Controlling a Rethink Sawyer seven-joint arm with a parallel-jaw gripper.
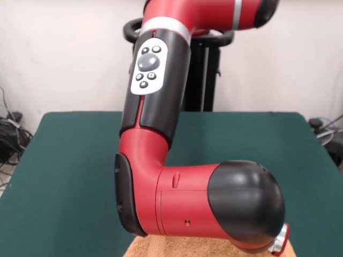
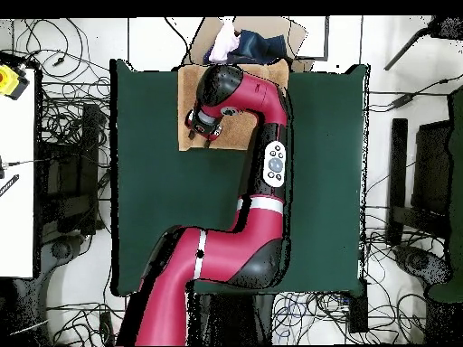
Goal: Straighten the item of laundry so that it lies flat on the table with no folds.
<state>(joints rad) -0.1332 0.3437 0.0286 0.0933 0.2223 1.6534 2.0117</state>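
Observation:
The item of laundry [image 2: 233, 134], a light orange-tan towel, lies on the green table [image 2: 145, 181] against the edge farthest from the robot's base. My red and black arm covers its middle, so I cannot tell whether it lies flat or folded. The gripper [image 2: 203, 126] hangs over the towel's left part in the overhead view, and it is open. In the front view only a strip of the towel [image 1: 177, 247] shows at the bottom edge, under the arm's black elbow. The gripper itself is hidden there.
The arm's big elbow [image 1: 244, 203] fills the front view's middle and hides much of the table [image 1: 64, 160]. Beyond the table's towel-side edge sits a brown box [image 2: 271, 45] with light and dark blue things in it. Cables lie on the floor all around.

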